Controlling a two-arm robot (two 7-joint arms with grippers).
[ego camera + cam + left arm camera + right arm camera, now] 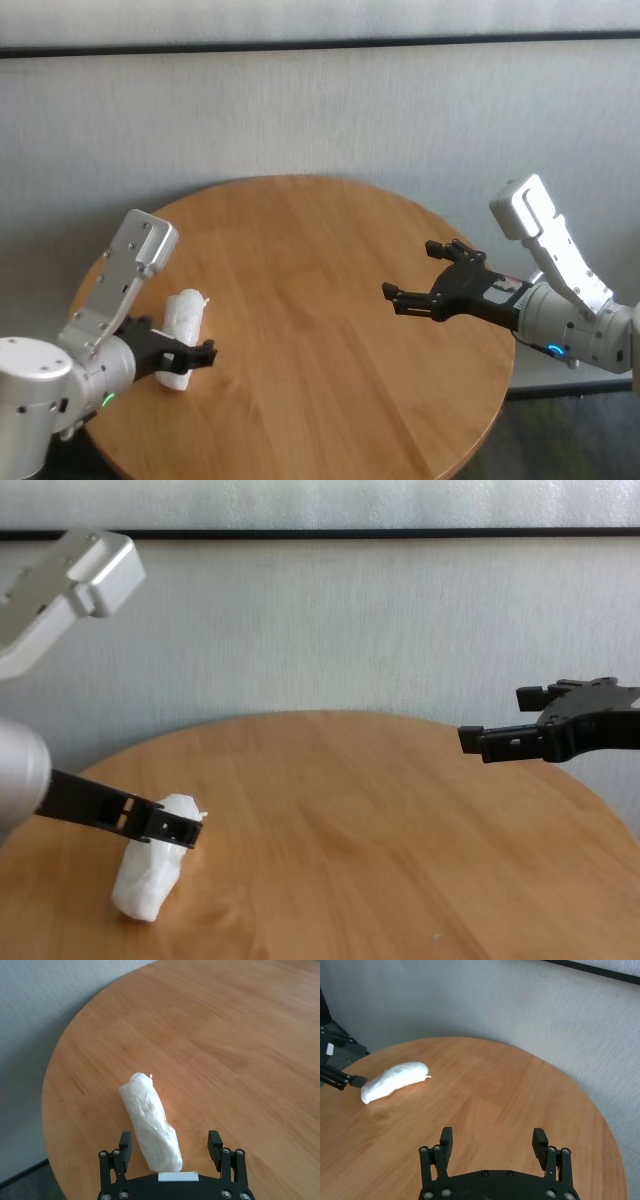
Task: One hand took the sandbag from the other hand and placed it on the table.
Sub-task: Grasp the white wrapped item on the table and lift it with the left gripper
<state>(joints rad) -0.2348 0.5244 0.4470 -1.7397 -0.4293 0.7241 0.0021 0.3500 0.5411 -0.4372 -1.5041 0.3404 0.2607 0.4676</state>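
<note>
The white sandbag (183, 322) lies on the round wooden table (320, 250), near its left edge. My left gripper (182, 347), on a silver wrist with a green light, is open. Its fingers (124, 1141) stand on either side of the sandbag's near end (150, 1120) without closing on it. In the chest view one black finger (150, 820) crosses in front of the sandbag (150, 880). My right gripper (410, 270) is open and empty, held above the table's right side, well away from the sandbag (395, 1080).
A grey wall runs behind the table (350, 810). The table's left edge (50, 1090) is close to the sandbag, with grey floor beyond it. The right wrist view shows bare wood (495, 1085) between the two grippers.
</note>
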